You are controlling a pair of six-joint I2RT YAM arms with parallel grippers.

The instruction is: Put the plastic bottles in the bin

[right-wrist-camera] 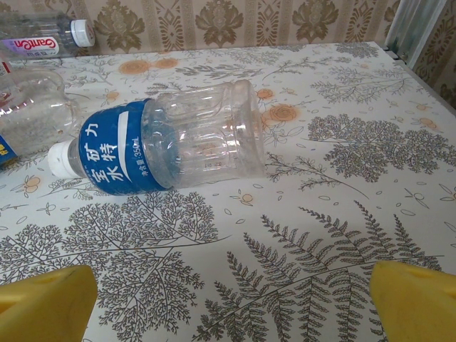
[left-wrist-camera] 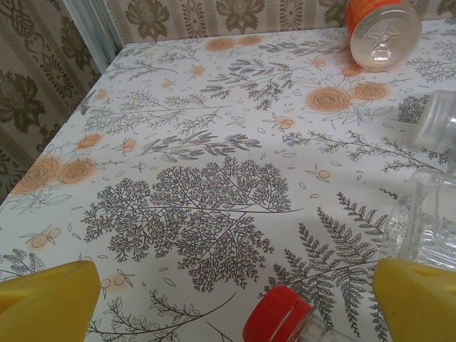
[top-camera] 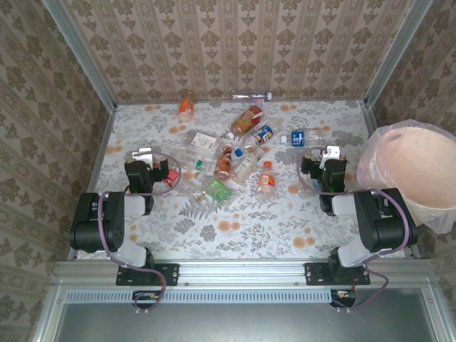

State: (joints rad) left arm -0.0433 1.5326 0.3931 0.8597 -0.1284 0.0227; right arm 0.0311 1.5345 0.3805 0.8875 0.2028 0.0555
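Top view, 12 o'clock = far wall.

Left gripper (top-camera: pixel 147 158): at about 9 o'clock on the flowered table (top-camera: pixel 249 224), jaws wide, nothing held. In the wrist view its yellow fingers (left-wrist-camera: pixel 46 303) sit in the lower corners with a red-capped bottle neck between them. The red-capped bottle (top-camera: pixel 171 178) lies just beside it, toward 4 o'clock. An orange-labelled bottle (top-camera: pixel 187 105) lies near the far wall at 11 o'clock, with its clear base turned toward the left wrist camera.

Centre: the main scatter of plastic bottles (top-camera: pixel 239 153) lies on its sides, touching or overlapping, with orange, red, green and white labels mixed. One clear bottle with a white cap (top-camera: pixel 253 96) lies along the far wall at 12 o'clock.

Right gripper (top-camera: pixel 324 155): at about 3 o'clock, jaws also spread wide and empty. Its fingers (right-wrist-camera: pixel 417 299) frame open table in the wrist view. A blue-labelled bottle (top-camera: pixel 299 137) lies on its side just ahead toward 11 o'clock, apart from the jaws, with its white cap pointing left.

Bin (top-camera: pixel 420 171): at the right table edge, 3 o'clock, lined with a thin clear bag. No bottle can be seen inside it.
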